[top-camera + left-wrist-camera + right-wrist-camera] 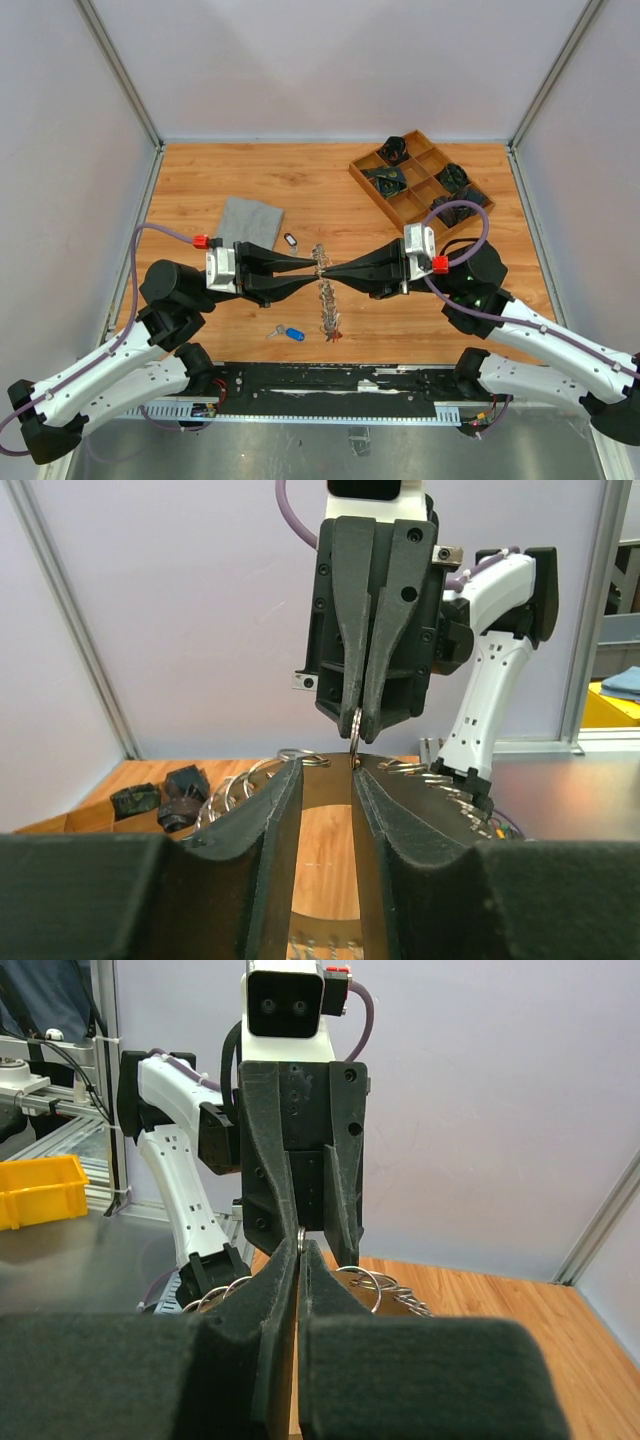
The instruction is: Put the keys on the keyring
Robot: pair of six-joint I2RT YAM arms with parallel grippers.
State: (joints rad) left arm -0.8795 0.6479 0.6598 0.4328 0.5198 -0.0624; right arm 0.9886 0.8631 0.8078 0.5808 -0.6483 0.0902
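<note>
The keyring (325,296), a broad, flat, dark ring with many small wire rings along it, hangs edge-on between my two grippers above the table's middle. My right gripper (333,270) is shut on one of the small wire rings, which is pinched between its tips in the right wrist view (301,1243). My left gripper (312,268) faces it, jaws open, with that small ring just off its right fingertip (368,776). A loose key with a blue tag (291,334) lies on the table near the front. Another tagged key (290,240) lies beside the grey cloth.
A grey cloth square (250,222) lies left of centre. A wooden compartment tray (372,183) with dark items stands at the back right. Smaller loose rings (365,1285) dangle from the keyring. The arms' base rail runs along the near edge.
</note>
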